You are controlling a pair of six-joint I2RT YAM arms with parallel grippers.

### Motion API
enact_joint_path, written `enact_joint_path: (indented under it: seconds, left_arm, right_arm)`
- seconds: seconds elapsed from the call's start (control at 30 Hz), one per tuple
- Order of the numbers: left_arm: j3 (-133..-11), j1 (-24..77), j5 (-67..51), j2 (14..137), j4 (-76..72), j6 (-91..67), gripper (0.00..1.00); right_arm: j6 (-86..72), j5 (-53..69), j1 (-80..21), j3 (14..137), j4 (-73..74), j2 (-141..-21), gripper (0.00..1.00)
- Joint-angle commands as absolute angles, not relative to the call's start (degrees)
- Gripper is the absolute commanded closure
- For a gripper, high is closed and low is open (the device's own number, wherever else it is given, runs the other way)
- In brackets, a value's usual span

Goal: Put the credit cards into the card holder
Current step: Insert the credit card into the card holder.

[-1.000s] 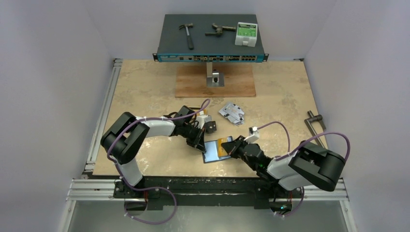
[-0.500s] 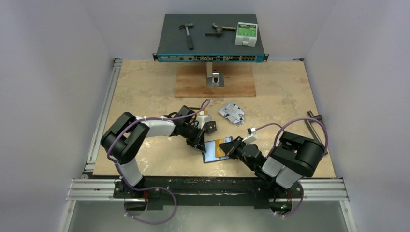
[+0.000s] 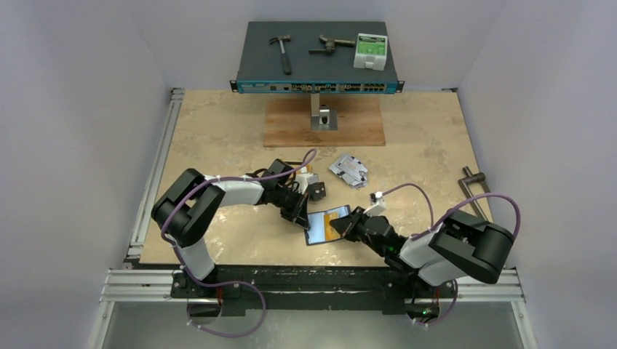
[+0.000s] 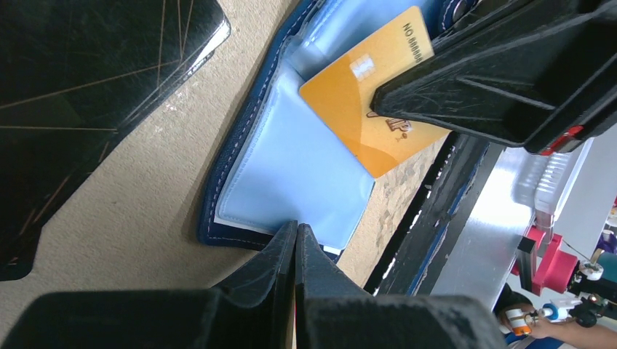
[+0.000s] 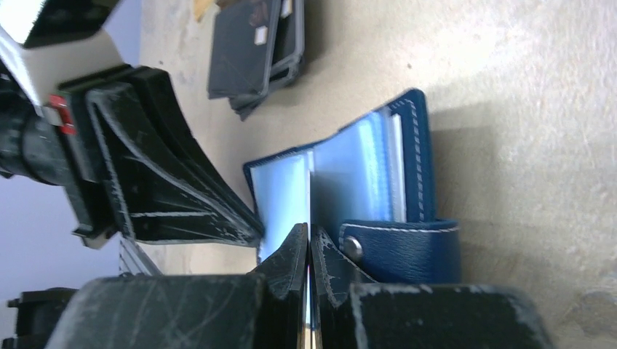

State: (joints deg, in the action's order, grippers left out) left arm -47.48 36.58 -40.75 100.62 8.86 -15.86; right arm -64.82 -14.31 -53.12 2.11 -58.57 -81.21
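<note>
The navy card holder (image 3: 317,231) lies open near the table's front, its pale blue sleeves (image 4: 291,167) facing up and its snap tab (image 5: 407,247) nearest the right wrist camera. My right gripper (image 3: 349,227) is shut on a gold credit card (image 4: 364,116), which is tilted with one corner inside a sleeve; the right wrist view shows that card edge-on between the jaws (image 5: 309,236). From the other side, my left gripper (image 3: 298,216) is shut, its tips (image 4: 296,231) resting on the holder's edge. A black card (image 4: 87,109) lies beside the holder.
More cards lie behind: a silver-grey pile (image 3: 349,169) and dark ones (image 5: 255,51) by the left wrist. A wooden board (image 3: 324,122) and a network switch (image 3: 318,58) carrying tools stand at the back. A metal tool (image 3: 473,182) lies at the right edge.
The right arm's elbow has swung out and back, and its gripper has pushed the gold card slightly left, further over the holder. The left arm has stayed still.
</note>
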Motion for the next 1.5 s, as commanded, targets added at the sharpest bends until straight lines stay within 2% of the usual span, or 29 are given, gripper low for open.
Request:
enact_joint_path:
  seconds: [0.0, 0.17, 0.3, 0.53, 0.7, 1.0, 1.27, 1.47]
  left_arm:
    - [-47.4, 36.9, -36.6, 100.6, 10.0, -13.8, 1.00]
    - [-47.4, 36.9, -36.4, 100.4, 10.1, -13.6, 1.00]
    - [-47.5, 36.8, -36.3, 100.4, 10.3, -13.6, 1.00]
    - [-47.5, 36.8, -36.1, 100.2, 10.5, -13.4, 1.00]
    - [-47.5, 36.8, -36.1, 100.1, 10.5, -13.3, 1.00]
    - [-47.7, 36.9, -36.1, 100.0, 11.0, -13.0, 1.00]
    - [-47.8, 36.9, -36.3, 100.0, 11.1, -12.8, 1.00]
    - [-47.8, 36.8, -36.3, 99.8, 11.2, -12.7, 1.00]
  right_arm:
    - [-64.0, -14.5, -53.8, 3.4, -55.9, -84.1, 1.00]
    - [-64.4, -12.6, -53.8, 4.7, -60.8, -90.7, 1.00]
    - [-65.6, -12.6, -53.8, 3.1, -61.6, -89.3, 1.00]
    - [-59.7, -9.2, -52.0, 5.8, -40.9, -74.8, 1.00]
    - [-55.7, -3.7, -48.1, 7.1, -33.0, -71.6, 1.00]
    - [-51.9, 4.8, -44.1, 9.7, -35.0, -78.0, 1.00]
    - [-48.3, 7.1, -41.7, 10.3, -30.0, -75.0, 1.00]
    - [-48.0, 10.6, -41.7, 11.0, -36.7, -83.8, 1.00]
